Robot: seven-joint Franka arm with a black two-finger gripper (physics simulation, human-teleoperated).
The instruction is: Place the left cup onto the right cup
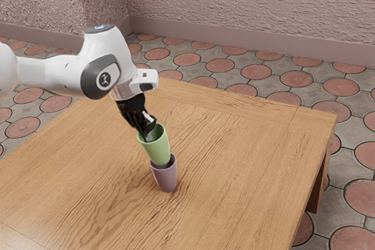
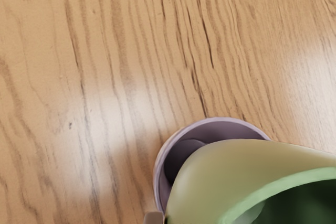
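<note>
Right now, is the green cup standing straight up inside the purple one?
No, the green cup leans toward the exterior view's left, with its bottom tucked into the purple cup.

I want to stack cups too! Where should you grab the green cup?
Best grab the green cup by its top rim, from above, one finger inside, one outside. It leans toward the exterior view's left with its bottom tucked inside the purple cup, so the open top is probably easiest to reach. The end effector pinches it there.
</note>
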